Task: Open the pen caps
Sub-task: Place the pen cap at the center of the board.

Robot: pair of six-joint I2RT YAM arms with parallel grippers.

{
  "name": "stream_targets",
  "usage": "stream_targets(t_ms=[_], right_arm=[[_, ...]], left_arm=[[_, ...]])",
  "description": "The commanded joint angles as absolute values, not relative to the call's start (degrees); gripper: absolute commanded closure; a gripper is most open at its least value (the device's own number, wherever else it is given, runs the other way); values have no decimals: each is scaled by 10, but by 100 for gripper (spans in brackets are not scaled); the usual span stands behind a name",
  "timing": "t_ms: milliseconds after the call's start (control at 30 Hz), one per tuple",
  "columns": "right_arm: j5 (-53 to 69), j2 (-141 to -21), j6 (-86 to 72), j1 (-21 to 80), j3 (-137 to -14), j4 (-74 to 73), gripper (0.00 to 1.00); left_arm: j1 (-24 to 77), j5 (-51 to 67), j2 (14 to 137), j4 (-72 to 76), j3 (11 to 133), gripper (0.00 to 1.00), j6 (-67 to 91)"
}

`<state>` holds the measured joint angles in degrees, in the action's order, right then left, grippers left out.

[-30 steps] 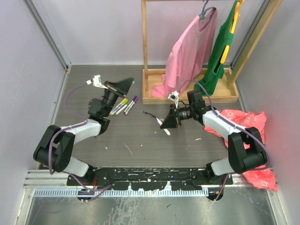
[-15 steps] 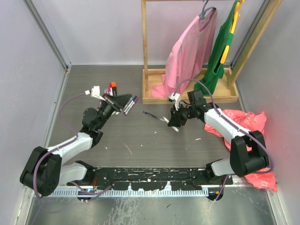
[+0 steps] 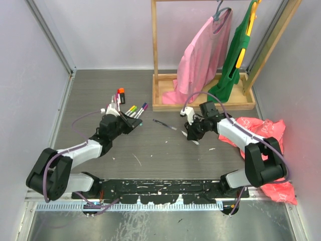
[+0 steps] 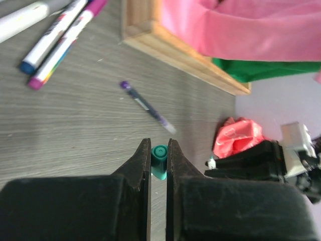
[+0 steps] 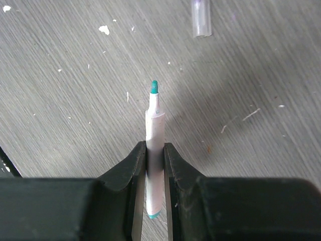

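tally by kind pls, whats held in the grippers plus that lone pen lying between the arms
teal cap, in left gripper: 1
teal-tipped pen, in right gripper: 1
lone purple-ended pen: 1
total: 3

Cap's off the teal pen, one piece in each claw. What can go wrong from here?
1. The left claw pinches the small round teal cap only by its jaw tips; it may slip out and roll away.
2. The teal pen in the right claw has its bare tip pointing sideways; lowering it tip-first may ink the surface or crush the nib.
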<state>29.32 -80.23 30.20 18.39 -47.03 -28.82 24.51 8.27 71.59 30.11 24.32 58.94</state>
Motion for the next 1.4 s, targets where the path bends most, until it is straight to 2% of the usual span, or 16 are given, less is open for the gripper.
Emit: stream_targets(t_ms=[0, 300, 767, 967, 1133, 1233, 1367], right_arm=[[303, -813, 319, 203, -466, -292, 98], [279, -853, 292, 280, -476, -290, 97], [213, -918, 248, 365, -510, -282, 90], [186, -930, 245, 376, -522, -289, 79], [173, -933, 244, 377, -525, -291, 69], [166, -936, 244, 377, -527, -291, 68], [160, -940, 244, 377, -529, -292, 68]], left_arm=[[250, 48, 770, 264, 281, 100, 635], [265, -8, 885, 218, 328, 100, 692], [304, -76, 962, 111, 429, 98, 711], [305, -83, 975, 107, 439, 80, 715], [305, -80, 980, 107, 441, 74, 712], [305, -79, 978, 109, 440, 69, 712], [305, -78, 969, 111, 436, 68, 708]])
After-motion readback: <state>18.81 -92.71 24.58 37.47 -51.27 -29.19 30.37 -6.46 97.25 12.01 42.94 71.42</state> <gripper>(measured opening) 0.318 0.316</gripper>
